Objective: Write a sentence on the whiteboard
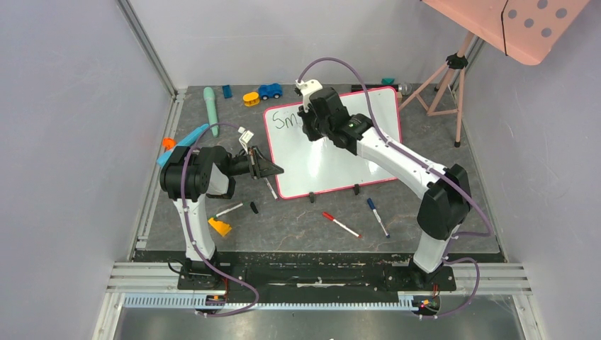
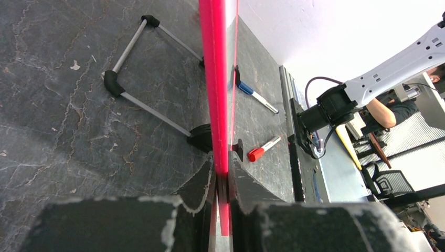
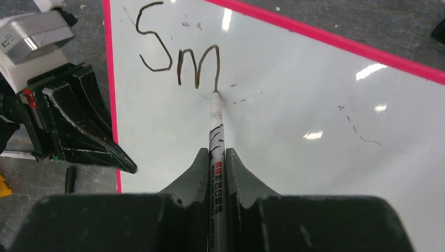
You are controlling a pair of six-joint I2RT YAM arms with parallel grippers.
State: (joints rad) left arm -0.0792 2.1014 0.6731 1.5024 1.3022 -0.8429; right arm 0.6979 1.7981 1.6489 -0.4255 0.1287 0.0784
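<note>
Marker tip on the board, with "Sm" written so far.
Your right gripper (image 3: 216,155) is clamped on a marker (image 3: 215,126), whose tip touches the whiteboard (image 1: 329,164) at the foot of the "m" in the writing (image 3: 181,56), near the board's far left corner. Your left gripper (image 2: 221,164) pinches the pink frame at the left edge. The board sits mid-table (image 1: 283,228), with a red pen (image 1: 341,224) and a blue pen (image 1: 378,217) lying near its front edge.

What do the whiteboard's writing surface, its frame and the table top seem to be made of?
The whiteboard surface: glossy white, likely coated steel or melamine; lamp reflections show on it. Its frame: bright pink-red, smooth, probably plastic. The table top: dark grey, matt, veined like slate; perhaps only a printed mat.
</note>
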